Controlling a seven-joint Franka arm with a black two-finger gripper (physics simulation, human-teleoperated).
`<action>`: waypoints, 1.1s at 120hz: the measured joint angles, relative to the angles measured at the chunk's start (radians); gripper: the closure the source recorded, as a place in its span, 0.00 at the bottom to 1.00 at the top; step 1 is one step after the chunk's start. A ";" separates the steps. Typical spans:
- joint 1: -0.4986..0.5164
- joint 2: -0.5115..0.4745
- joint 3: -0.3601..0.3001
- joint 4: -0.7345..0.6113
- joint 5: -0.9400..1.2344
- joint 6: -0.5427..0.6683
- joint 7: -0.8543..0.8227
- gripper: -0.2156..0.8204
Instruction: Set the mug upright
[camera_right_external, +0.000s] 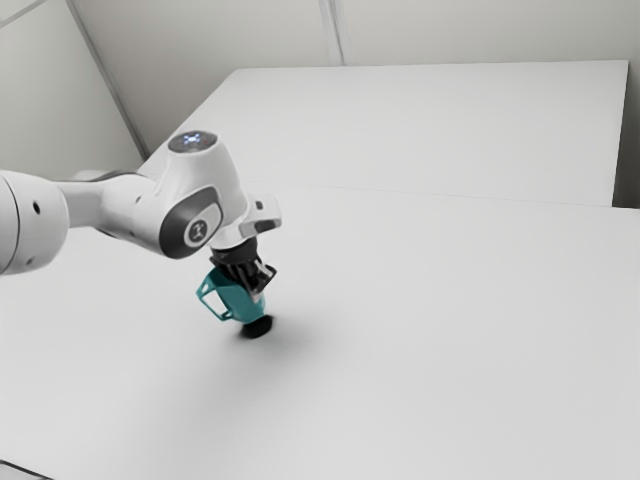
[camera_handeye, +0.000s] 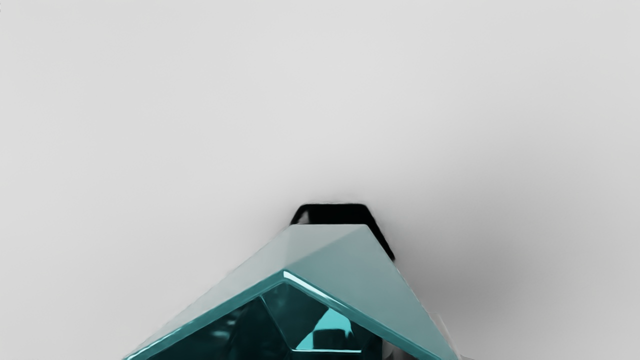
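Note:
The teal faceted mug (camera_right_external: 240, 300) is under the hand, leaning, with its lower end toward the exterior view's right and its handle toward the exterior view's left. At its upper part is my black gripper (camera_right_external: 255, 281), shut on the mug's wall. In the wrist view the mug (camera_handeye: 340, 255) turns its open mouth and dark inside toward the camera. One finger shows faintly inside the rim and the other along the outer wall. A black patch lies just below the mug's lower end; I cannot tell whether it is base or shadow.
The white table (camera_right_external: 430, 340) extends around the mug. Behind it stands another white surface (camera_right_external: 430, 130), with pale walls beyond. A dark-edged item (camera_right_external: 22, 470) lies at the exterior view's lower left corner.

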 joint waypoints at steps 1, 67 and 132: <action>0.000 0.000 0.000 -0.001 0.000 0.001 -0.002 0.95; -0.032 0.057 -0.010 -0.011 -0.009 0.088 -0.109 0.95; -0.001 0.035 -0.033 -0.011 -0.015 0.080 -0.161 0.33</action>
